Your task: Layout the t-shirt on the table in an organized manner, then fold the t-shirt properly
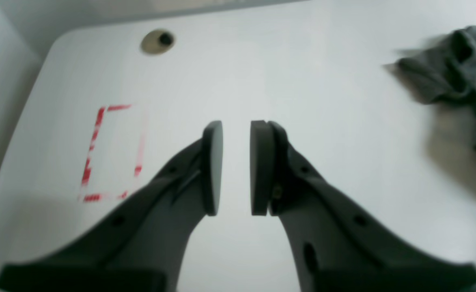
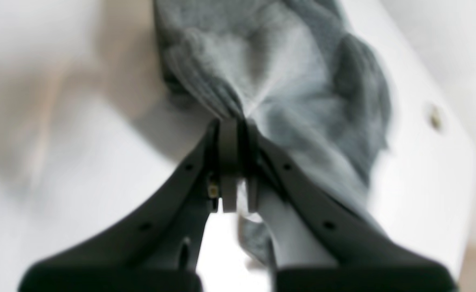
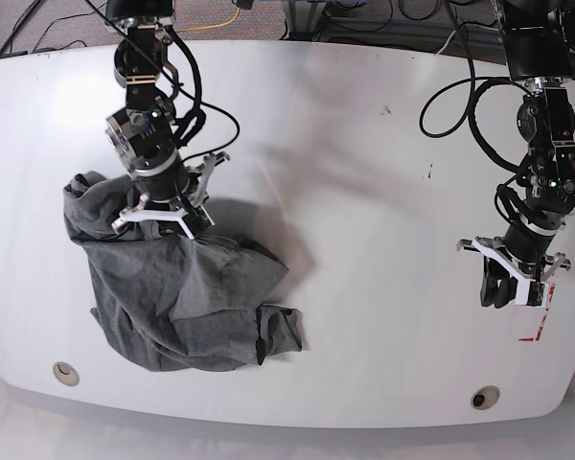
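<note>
right tool (image 2: 235, 166) is pinching the crumpled t-shirt (image 3: 172, 297) — we are laying it out; left tool (image 1: 236, 168), slightly parted and empty, is needing another edge next.

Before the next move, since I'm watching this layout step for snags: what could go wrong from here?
1. The right gripper is shut on one bunched pinch of the crumpled heather-grey knit t-shirt; pulling may drag the whole heap instead of spreading it.
2. The shirt lies near the front edge of the glossy white table; a hem could slide off.
3. The left gripper hangs empty, slightly open, beside the red tape rectangle, far from the cloth, so no second hold is ready.
</note>
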